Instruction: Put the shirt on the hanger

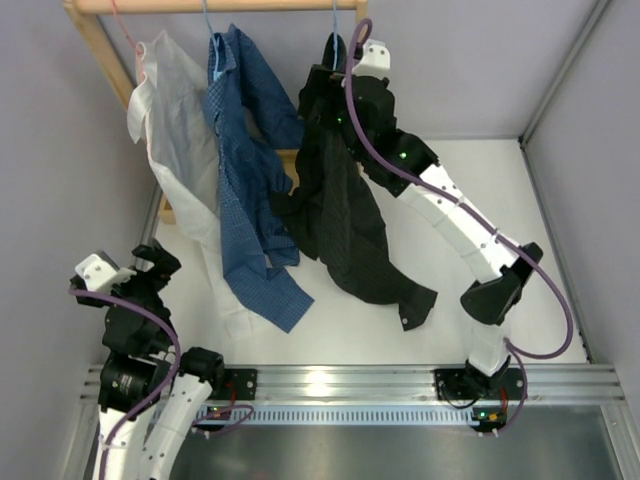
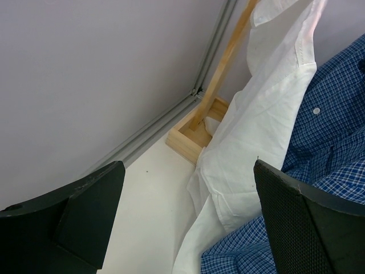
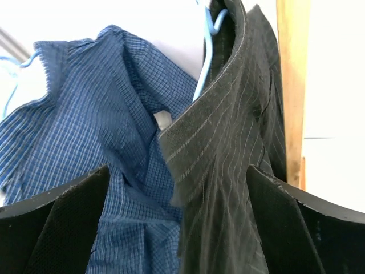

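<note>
Shirt (image 3: pixel 228 148) is hung far-centre on hanger (image 3: pixel 202 77), long axis draped down to desk (image 1: pixel 520 200); its collar is framed between the spread jaws of right gripper (image 3: pixel 178 197), while left gripper (image 2: pixel 187 171), likewise spread, is held well apart near-left.

The white table (image 1: pixel 340 335) has a metal rail (image 1: pixel 340 380) along its near edge. At its far left corner a wooden rack foot (image 2: pixel 191 140) stands on it, close to the wall. Three hanging garments trail down onto the top. The black shirt (image 1: pixel 340 220) has one sleeve lying flat, its cuff towards the near right. The blue shirt (image 1: pixel 245 215) has its tail spread just left of that sleeve. The white garment (image 1: pixel 180 170) has its hem on the surface along the blue tail's left edge.
</note>
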Available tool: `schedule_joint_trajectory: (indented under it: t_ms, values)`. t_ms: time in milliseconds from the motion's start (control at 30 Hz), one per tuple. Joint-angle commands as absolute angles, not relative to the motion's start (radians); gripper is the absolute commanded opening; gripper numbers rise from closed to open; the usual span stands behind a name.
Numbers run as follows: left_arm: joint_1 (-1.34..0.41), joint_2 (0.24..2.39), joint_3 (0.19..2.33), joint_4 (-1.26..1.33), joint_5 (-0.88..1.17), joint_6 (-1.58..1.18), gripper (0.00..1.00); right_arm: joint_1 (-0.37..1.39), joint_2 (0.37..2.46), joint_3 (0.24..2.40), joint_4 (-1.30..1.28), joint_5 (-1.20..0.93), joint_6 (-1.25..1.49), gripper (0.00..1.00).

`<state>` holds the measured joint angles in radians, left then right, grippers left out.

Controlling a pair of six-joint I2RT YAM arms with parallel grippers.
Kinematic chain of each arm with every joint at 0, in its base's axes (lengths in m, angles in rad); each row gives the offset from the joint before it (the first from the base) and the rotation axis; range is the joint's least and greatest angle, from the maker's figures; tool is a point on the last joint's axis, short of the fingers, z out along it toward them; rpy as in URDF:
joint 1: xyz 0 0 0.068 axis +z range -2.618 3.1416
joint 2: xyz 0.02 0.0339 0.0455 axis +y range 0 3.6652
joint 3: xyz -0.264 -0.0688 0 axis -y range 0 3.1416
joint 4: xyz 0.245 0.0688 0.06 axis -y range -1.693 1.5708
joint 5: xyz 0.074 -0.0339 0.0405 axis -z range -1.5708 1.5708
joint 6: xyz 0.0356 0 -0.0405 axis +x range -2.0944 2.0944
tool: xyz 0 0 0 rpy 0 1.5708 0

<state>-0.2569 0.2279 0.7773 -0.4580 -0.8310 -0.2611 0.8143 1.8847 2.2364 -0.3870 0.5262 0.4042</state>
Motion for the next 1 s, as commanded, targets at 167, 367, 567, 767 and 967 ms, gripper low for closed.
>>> schedule_joint_trajectory:
  t_ms: [167, 367, 567, 767, 967]
  values:
    - [-0.278, 0.314, 0.819, -0.541, -0.677, -0.244, 0.98, 0.851, 1.479, 1.907, -0.268, 0.498, 0.201, 1.0]
    - [-0.284, 0.42, 0.891, -0.696, -0.526, -0.271, 0.98, 0.848, 1.029, 1.504, -0.393, 0.791, 0.107, 0.99]
    - [-0.284, 0.437, 0.93, -0.733, -0.466, -0.264, 0.98, 0.847, 0.616, 1.116, -0.553, 0.934, 0.202, 0.99]
    - [-0.284, 0.433, 0.992, -0.778, -0.399, -0.271, 0.98, 0.847, 0.417, 1.055, -0.759, 0.937, 0.288, 1.0]
    - [-0.284, 0.416, 1.008, -0.819, -0.383, -0.258, 0.98, 0.847, 0.373, 1.069, -0.859, 0.91, 0.304, 0.99]
